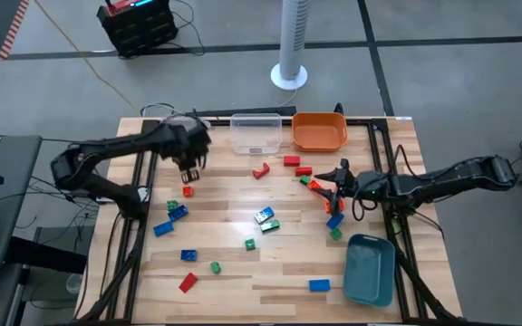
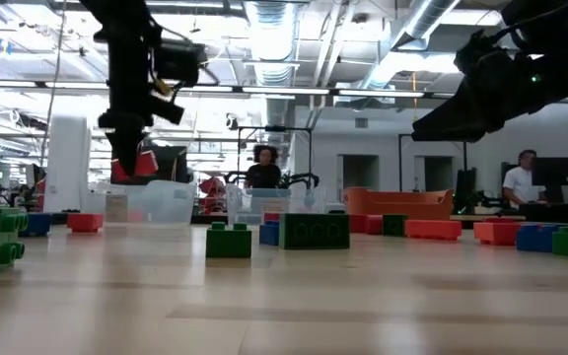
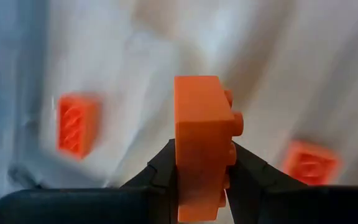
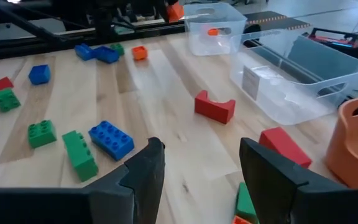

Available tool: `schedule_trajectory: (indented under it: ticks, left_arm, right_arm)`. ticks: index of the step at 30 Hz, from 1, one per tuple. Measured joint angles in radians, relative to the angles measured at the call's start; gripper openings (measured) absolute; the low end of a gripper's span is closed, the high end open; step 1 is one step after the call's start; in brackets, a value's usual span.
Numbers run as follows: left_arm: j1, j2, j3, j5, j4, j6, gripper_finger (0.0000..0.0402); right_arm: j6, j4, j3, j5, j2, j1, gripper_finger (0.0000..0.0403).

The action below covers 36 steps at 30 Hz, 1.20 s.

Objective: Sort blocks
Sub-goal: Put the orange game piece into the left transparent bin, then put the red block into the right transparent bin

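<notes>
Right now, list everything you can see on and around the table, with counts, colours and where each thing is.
Loose blocks: about twenty, red, orange, blue, green, scattered over the table.
Held block: one, orange, in the left claw.
Clear bin: one, far edge, middle.
Small clear bin: one, an orange block inside.
Orange bin: one, far edge, beside the clear bin.
Blue-grey bin: one, near right corner.
Table: one, light wood.
Fan: one, white, on the floor beyond the table.
People: two, in the room behind.
Left claw: shut on the orange block, raised over the table's far left.
Right claw: open, over blocks at right.
</notes>
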Motion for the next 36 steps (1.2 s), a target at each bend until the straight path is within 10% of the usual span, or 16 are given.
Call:
schedule_trajectory:
  ticks: [13,36]
  left_arm:
    - [0.345,0.231,0.19,-0.064,-0.061,0.132,0.0082]
    - [0.37,0.313,0.239,-0.079,-0.074,0.224,0.0195]
  right_arm:
    - [-0.095,0.008,0.169,0.0,0.236,0.024,0.0218]
    - [-0.134,0.007,0.185,-0.009,0.299,0.001,0.0218]
